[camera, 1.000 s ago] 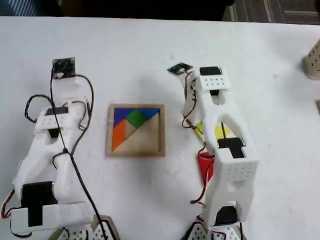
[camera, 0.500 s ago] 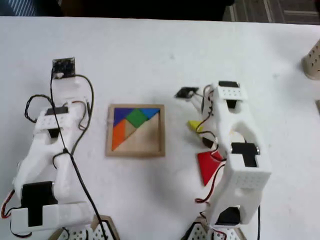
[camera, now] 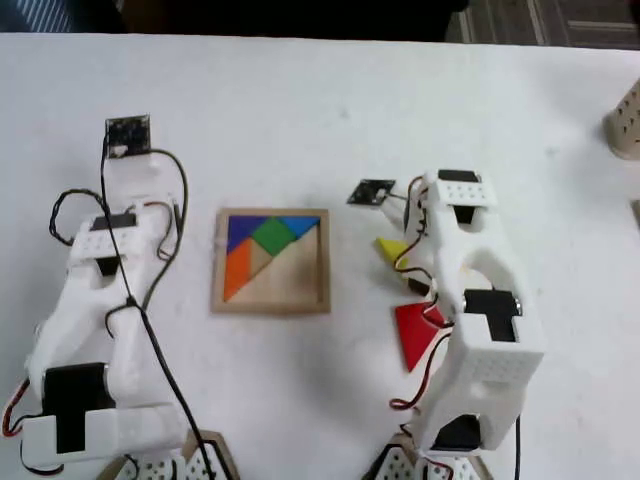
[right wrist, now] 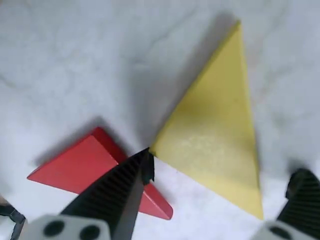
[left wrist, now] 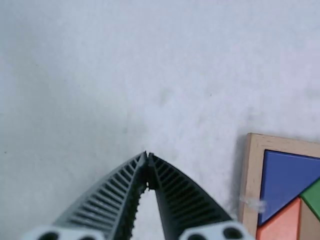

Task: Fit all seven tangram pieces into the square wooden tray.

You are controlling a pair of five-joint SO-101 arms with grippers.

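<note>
The flat yellow wooden triangle (right wrist: 215,130) lies on the white bench (camera: 300,120) on the right arm's side of the square wooden tray (camera: 270,306), one corner near the flat red wooden triangle (right wrist: 90,162). It looks light, stiff and thin, so it may skid; pinching across opposite edges seems soundest. The right end effector (right wrist: 223,170) stands open astride it. Bare bench separates it from the tray's unfilled half. The left end effector (left wrist: 148,159) is closed on nothing beside the tray.

The left arm (camera: 90,290) reaches forward, the left tool (left wrist: 147,160) pinched together at its tips, while the right arm (camera: 470,300) also reaches forward, the right tool (right wrist: 222,175) spread wide.
</note>
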